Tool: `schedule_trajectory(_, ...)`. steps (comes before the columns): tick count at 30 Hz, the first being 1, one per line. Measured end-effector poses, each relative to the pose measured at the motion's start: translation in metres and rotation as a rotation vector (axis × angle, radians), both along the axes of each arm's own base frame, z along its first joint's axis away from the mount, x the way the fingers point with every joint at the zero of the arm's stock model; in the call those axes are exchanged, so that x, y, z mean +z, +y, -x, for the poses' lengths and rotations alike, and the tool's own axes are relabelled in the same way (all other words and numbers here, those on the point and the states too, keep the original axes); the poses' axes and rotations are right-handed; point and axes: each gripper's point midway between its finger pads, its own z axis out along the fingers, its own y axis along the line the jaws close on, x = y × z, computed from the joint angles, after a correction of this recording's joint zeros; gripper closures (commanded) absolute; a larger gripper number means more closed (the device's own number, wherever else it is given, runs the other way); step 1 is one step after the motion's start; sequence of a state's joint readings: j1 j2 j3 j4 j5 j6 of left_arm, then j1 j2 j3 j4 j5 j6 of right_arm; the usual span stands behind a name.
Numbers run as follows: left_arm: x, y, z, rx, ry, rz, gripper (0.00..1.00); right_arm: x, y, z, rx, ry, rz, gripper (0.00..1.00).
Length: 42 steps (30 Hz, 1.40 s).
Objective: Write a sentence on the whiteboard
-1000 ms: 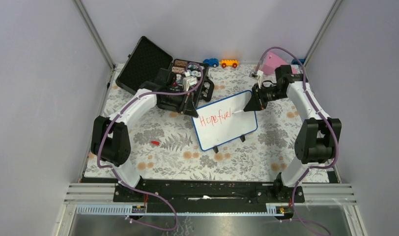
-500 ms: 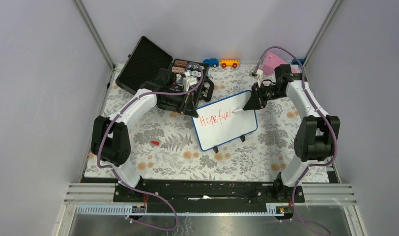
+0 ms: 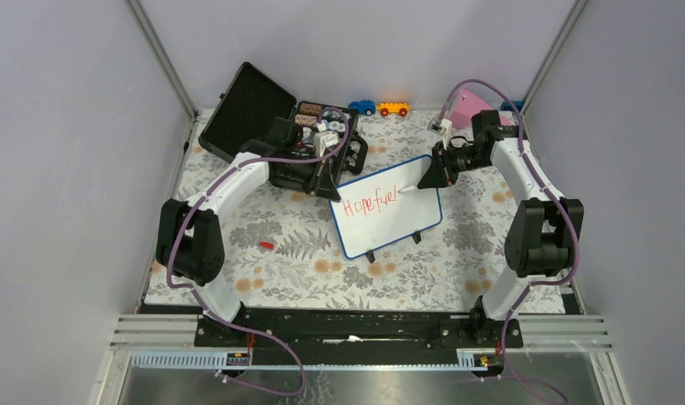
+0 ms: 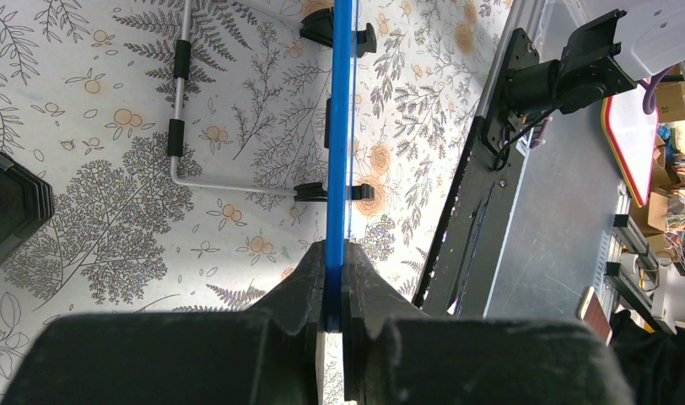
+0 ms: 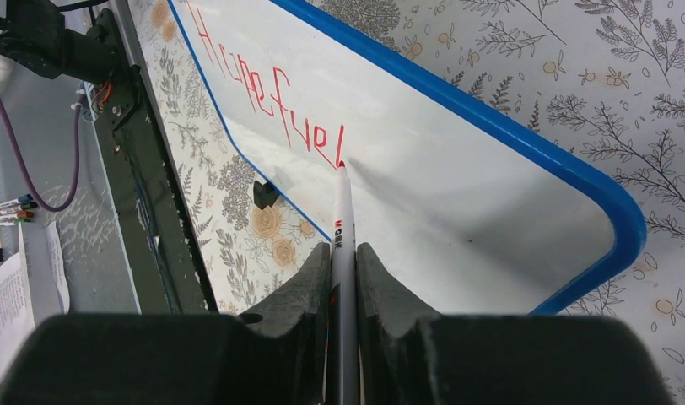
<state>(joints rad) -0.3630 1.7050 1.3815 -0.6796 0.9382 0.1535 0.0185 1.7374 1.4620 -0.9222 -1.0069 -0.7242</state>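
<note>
The whiteboard (image 3: 390,215), white with a thin blue frame (image 5: 525,139) and black feet, stands tilted at the table's middle. Red letters of the sentence (image 3: 369,203) read "Hope fuel" on its upper line, also in the right wrist view as the sentence (image 5: 267,93). My left gripper (image 3: 332,187) is shut on the whiteboard's upper left corner; its wrist view shows the blue edge (image 4: 339,126) pinched between the fingers. My right gripper (image 5: 343,253) is shut on a white marker (image 5: 342,207), whose red tip touches the board just after the last letter.
An open black case (image 3: 255,105) with small parts lies at the back left. Blue and orange toy cars (image 3: 380,108) and a pink object (image 3: 467,108) sit along the back. A small red cap (image 3: 266,245) lies on the floral cloth. A wire stand (image 4: 180,110) props the board from behind.
The right arm has shifted very slightly; the marker tip stays at the end of "fuel". The left arm and the board have not moved.
</note>
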Motion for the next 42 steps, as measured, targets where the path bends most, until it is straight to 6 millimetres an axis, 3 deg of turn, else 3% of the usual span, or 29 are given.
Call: schedule_trajectory(42,0.0,0.0,0.0,0.0,0.0,0.0,1.0,-0.0024,0.0034,-0.0046,-0.014,0.022,-0.002,1.0)
